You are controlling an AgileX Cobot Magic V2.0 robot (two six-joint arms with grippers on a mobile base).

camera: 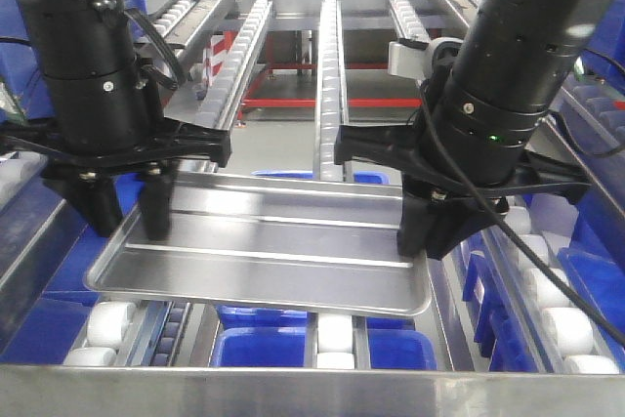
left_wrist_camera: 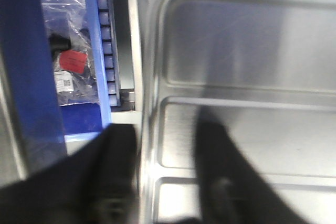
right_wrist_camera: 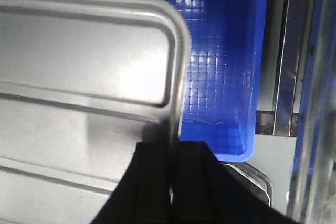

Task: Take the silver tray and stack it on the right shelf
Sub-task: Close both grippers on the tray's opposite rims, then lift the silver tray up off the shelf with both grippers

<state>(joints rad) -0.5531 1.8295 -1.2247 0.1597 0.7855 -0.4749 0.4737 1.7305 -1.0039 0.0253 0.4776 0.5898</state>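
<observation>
The silver tray [camera: 273, 241] lies level over the white-roller rails of a steel rack [camera: 332, 95], touching or just above them. My left gripper [camera: 127, 227] stands open astride the tray's left rim, one finger outside and one inside over the floor. In the left wrist view that gripper [left_wrist_camera: 165, 135] shows a wide gap around the tray [left_wrist_camera: 236, 51] rim. My right gripper [camera: 425, 241] is shut on the right rim. In the right wrist view its [right_wrist_camera: 173, 148] jaws pinch the tray [right_wrist_camera: 79, 51] edge. I cannot tell whether this rack is the right shelf.
A broad shiny steel bar [camera: 293, 388] runs along the rack's front. Blue bins [camera: 264, 349] show through the gaps below, one of them under the tray's right end [right_wrist_camera: 220, 51]. Dark-blue crates [camera: 586, 280] stand to the right. A plastic bag of parts [left_wrist_camera: 71, 66] lies in a left blue bin.
</observation>
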